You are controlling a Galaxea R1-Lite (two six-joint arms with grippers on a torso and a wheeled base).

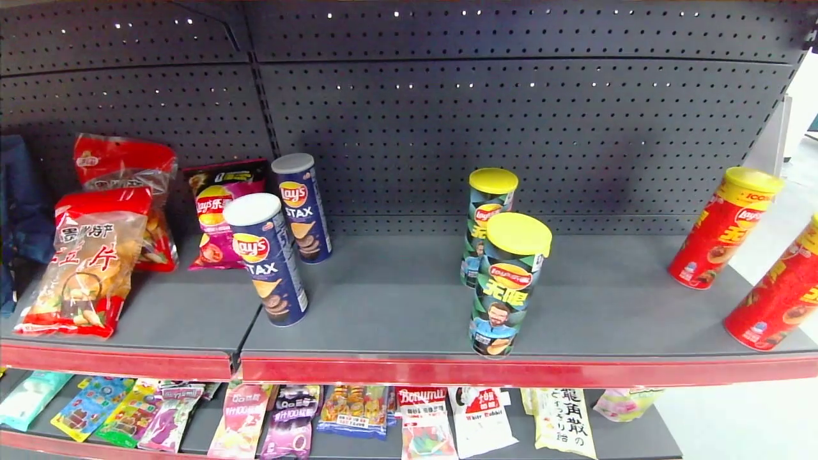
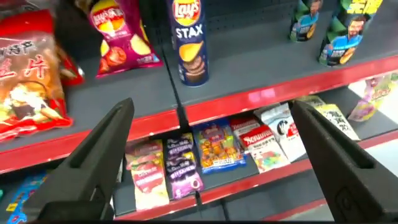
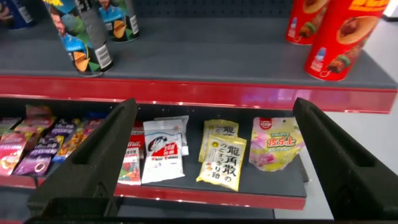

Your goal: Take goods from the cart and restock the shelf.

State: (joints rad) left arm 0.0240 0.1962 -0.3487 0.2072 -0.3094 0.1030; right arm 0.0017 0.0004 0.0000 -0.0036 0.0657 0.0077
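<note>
Currently the left gripper [image 2: 211,165] is released and empty, fingers spread wide before the red front edge of the shelf [image 1: 409,300], and I read the right gripper [image 3: 214,165] the same way, parted with nothing between its fingers. Landmark is the front green can [image 1: 509,287], upright near the shelf's front edge: a second green can [image 1: 489,217] stands just behind it, two blue cans [image 1: 265,259] well apart to its left, and two red cans [image 1: 722,227] well apart to its right. Snack bags [image 1: 89,268] sit beyond the blue cans, and flat packets [image 1: 479,418] line the lower shelf [image 1: 639,441] beneath the front green can.
</note>
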